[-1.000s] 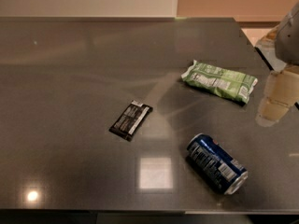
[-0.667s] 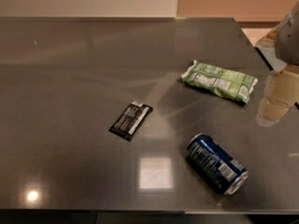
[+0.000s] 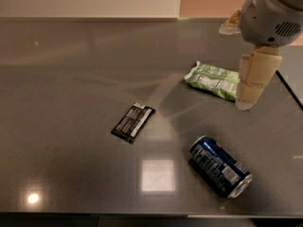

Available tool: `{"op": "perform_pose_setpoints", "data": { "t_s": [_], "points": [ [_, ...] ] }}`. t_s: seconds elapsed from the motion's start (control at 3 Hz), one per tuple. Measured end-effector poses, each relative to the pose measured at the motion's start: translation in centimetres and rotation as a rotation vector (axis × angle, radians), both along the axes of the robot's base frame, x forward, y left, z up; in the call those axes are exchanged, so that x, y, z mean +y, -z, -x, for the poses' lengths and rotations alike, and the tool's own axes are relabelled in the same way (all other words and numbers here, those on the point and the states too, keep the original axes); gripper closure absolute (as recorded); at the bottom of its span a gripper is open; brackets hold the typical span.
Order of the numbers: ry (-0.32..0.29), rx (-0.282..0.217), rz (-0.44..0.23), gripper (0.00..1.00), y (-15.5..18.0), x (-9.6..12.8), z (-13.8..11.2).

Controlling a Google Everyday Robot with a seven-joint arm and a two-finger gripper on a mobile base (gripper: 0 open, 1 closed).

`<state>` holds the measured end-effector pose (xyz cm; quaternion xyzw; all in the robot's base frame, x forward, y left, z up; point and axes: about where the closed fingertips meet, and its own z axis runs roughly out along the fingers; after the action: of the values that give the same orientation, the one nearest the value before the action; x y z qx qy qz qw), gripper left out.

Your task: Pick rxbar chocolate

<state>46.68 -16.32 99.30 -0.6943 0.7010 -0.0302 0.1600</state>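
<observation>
Over by the right edge of the surface [image 3: 71,79], the gripper [image 3: 246,98] had slid inward a bit compared with a second earlier. Back then it hung out past the bag's right end with a gap between them. Now it sat right at that end of the bag [image 3: 210,79] in view, covering a sliver of it, and more of the arm [image 3: 272,13] had come into the back right corner. It pointed down, tip hanging above the surface as far as I could judge. It was spread, not pinched together, I could tell from this angle, it read as two separate cream fingers.

Nothing else had budged. The rxbar [image 3: 133,122] lay flat roughly mid-surface, a little left of centre, angled so its white end pointed toward the back right corner, with nothing touching it. The can [image 3: 220,167] was on its side near the front edge, right of centre, well apart from the rxbar.

So my read: the reach had only just begun. The gripper was well apart from the rxbar, with the bag lying roughly on the way, and it would need to travel left and toward the front edge before any descent. A flat wrapper on a slick surface looked like a fiddly pinch, and clipping the bag in passing seemed the main risk.
</observation>
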Motion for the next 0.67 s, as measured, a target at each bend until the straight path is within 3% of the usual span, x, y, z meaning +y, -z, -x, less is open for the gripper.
{"op": "perform_pose_setpoints", "data": {
  "t_s": [0.67],
  "points": [
    [-0.280, 0.014, -0.024, 0.00, 2.2, 6.9, -3.6]
  ]
}}
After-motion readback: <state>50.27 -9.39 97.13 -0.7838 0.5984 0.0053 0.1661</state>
